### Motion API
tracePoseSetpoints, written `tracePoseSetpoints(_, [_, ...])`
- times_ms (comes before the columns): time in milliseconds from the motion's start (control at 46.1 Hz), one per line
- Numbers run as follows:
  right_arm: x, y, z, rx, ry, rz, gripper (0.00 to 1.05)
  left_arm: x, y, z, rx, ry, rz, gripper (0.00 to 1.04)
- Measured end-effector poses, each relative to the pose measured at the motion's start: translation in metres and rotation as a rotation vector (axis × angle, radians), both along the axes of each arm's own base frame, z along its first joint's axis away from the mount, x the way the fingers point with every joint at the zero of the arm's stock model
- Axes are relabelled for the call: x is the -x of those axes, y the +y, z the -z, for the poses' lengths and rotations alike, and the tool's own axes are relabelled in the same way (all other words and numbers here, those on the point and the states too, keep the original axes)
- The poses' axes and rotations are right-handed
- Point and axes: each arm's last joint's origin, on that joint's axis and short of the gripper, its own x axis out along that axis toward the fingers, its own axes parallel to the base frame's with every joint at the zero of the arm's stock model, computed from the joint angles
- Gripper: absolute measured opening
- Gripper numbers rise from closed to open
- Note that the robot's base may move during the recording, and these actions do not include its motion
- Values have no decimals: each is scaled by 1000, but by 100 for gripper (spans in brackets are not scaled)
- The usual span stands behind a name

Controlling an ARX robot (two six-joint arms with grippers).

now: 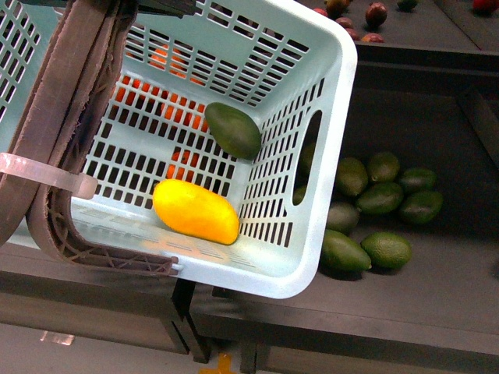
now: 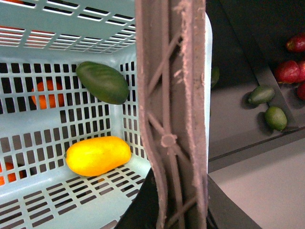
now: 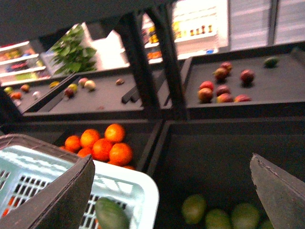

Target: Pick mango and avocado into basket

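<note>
The light teal basket (image 1: pixel 327 101) hangs tilted in front of the shelves. The yellow-orange mango (image 1: pixel 195 210) lies on its slotted bottom and the dark green avocado (image 1: pixel 232 129) rests against its far wall. Both show in the left wrist view, the mango (image 2: pixel 97 155) and the avocado (image 2: pixel 103 82). My left gripper (image 2: pixel 176 210) is shut on the basket's brown handles (image 2: pixel 174 95), bound by a white zip tie (image 1: pixel 47 178). My right gripper (image 3: pixel 171 191) is open and empty, above the basket's rim (image 3: pixel 138 186) and the avocado (image 3: pixel 110 214).
Several loose avocados (image 1: pixel 374 210) lie on the dark shelf to the right of the basket. Oranges (image 3: pixel 100 143) fill the bin behind the basket. Dark red mangoes (image 3: pixel 224 86) lie on the upper shelf. Dark shelf dividers (image 3: pixel 152 71) stand between the bins.
</note>
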Motion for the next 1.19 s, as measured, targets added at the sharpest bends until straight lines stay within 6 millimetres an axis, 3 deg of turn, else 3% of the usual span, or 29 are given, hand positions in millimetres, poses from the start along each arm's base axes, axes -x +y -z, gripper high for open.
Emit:
tracePoseSetpoints(130, [53,-34,3,1,-44,142,97,0,0,0,0,1,1,7])
tracePoseSetpoints(217, [95,-54,28,17,-7,269,97,0,0,0,3,1,3,7])
tracePoseSetpoints(325, [124,-65,54,24,24,362,97,0,0,0,3,2,4,7])
tracePoseSetpoints(542, [128,-66,51,23,-7,353,96,0,0,0,1,1,5,7])
tracePoseSetpoints(650, [131,-67,55,156,-35,223,73,0,0,0,2,1,2,7])
tracePoseSetpoints(889, [136,-67,65,216,-40,223,31,0,0,0,2,1,4,7])
tracePoseSetpoints(1019, [139,-67,69,222,-42,220,3,0,0,0,2,1,4,7])
tracePoseSetpoints(1192, [147,-67,81,229,-13,217,2,0,0,0,1,1,3,7])
